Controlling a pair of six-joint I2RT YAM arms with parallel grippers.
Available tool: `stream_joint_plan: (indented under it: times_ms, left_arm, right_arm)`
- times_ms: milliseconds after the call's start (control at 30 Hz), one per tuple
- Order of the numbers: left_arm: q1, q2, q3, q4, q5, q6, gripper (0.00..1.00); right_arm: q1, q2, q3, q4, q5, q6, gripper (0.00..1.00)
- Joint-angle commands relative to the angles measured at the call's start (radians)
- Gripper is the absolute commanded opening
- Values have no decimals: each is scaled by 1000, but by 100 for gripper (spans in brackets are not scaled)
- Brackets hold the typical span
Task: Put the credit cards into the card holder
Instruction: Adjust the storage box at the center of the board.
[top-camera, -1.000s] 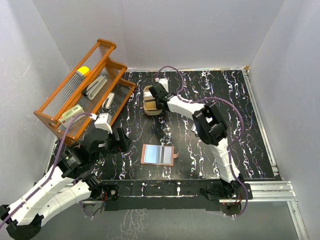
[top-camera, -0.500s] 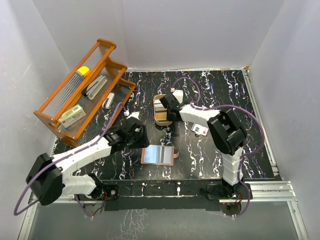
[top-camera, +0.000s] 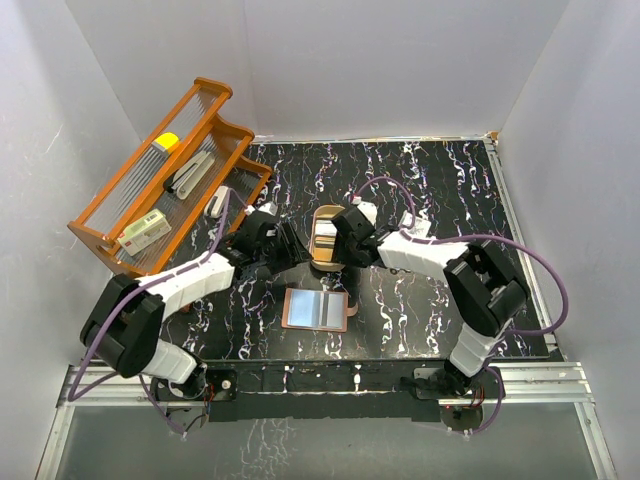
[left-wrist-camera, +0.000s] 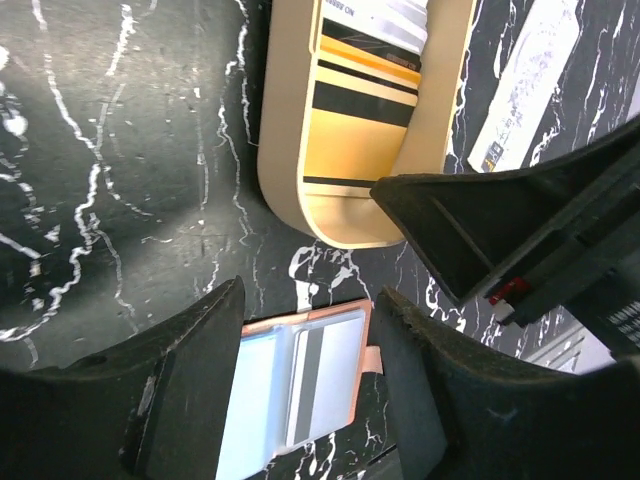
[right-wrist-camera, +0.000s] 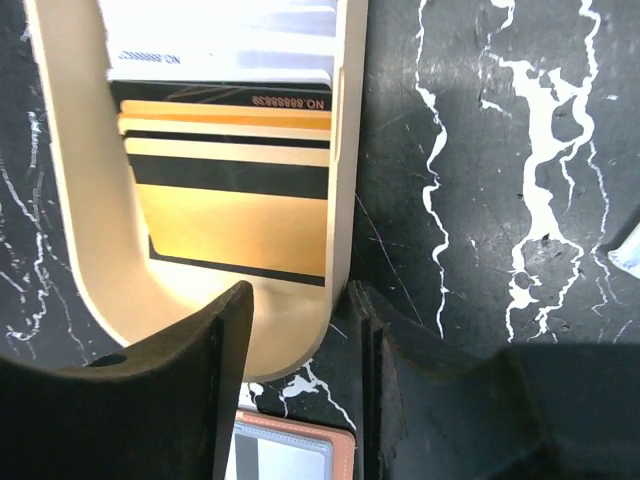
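The card holder (top-camera: 316, 309) lies open on the black marbled table, with a pale blue card in one clear pocket and a grey-striped card in the other. Just behind it stands a tan oval tray (top-camera: 327, 238) holding orange credit cards (right-wrist-camera: 235, 215) with black stripes and a pale card (right-wrist-camera: 220, 40). A white card (left-wrist-camera: 525, 80) lies on the table beside the tray. My right gripper (right-wrist-camera: 303, 300) is open astride the tray's right rim, its outer finger against the wall. My left gripper (left-wrist-camera: 312, 300) hangs open and empty left of the tray, above the card holder (left-wrist-camera: 300, 380).
A large orange wire rack (top-camera: 165, 185) stands at the back left with a cream box (top-camera: 143, 230) and other small items in it. White walls close in the table on three sides. Both arms crowd around the tray in the middle of the table.
The tray has slid nearer, toward the card holder, with the right gripper, whose jaws have now parted. The left arm has swung in from the near left to the tray's side.
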Motion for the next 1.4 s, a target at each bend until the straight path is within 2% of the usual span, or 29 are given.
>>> stream_joint_plan:
  times_ms: [0, 267, 500, 633, 800, 967, 1133, 1233, 1367]
  left_arm:
    - [-3, 58, 37, 74, 85, -30, 54]
    - [-3, 136, 56, 52, 71, -50, 57]
    - [-3, 233, 118, 55, 75, -26, 47]
    - [-4, 263, 149, 45, 52, -3, 37]
    - [-1, 296, 203, -9, 29, 47, 14]
    - [10, 289, 224, -35, 31, 146, 5]
    - [32, 298, 273, -80, 50, 236, 5]
    - [41, 309, 289, -88, 44, 239, 7]
    - [45, 315, 277, -33, 65, 226, 11]
  right_arm:
    - [-5, -73, 25, 4, 35, -45, 46]
    - [-41, -170, 54, -33, 48, -248, 68]
    - [-82, -219, 28, 15, -14, -354, 76]
    - [-95, -224, 29, 42, -94, -446, 79]
    - [-139, -215, 49, 86, -209, -523, 80]
    - [-162, -186, 79, 127, -294, -573, 88]
    - [-167, -130, 119, 132, -314, -575, 90]
    - [-167, -103, 131, 109, -314, -534, 97]
    - [-168, -106, 89, 144, -313, -495, 97]
